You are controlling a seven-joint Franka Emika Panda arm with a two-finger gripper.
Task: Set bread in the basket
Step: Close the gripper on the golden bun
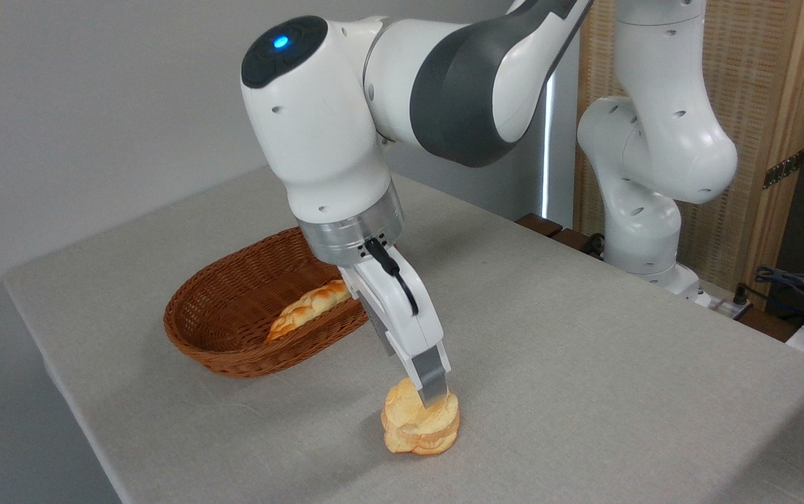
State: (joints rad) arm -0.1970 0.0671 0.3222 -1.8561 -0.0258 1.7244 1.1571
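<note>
Item 1, the bread (pixel 419 427): you have a round, lumpy golden-orange bun with layered lobes lying flat on the table (pixel 584 392), near the front edge and well clear of the basket. It sits to the right of and in front of the basket, not inside it.

Item 2, the gripper (pixel 433 400): your tool hangs tilted from the arm (pixel 346 133), with its fingers pointing down and to the right. The nearer finger (pixel 431 378), grey at the tip, ends over the right half of the bun's top surface in this view. Whether it touches the bun is not certain. The jaws stand apart and do not grip the bun.

Item 3, the basket (pixel 234 343): an oval, shallow, reddish-brown wicker piece, standing on the table to the left of the gripper. The gripper body overlaps its right end from this view.

Item 4, the braided loaf (pixel 307 308): long, narrow and pale golden, lying lengthwise inside the basket.
</note>
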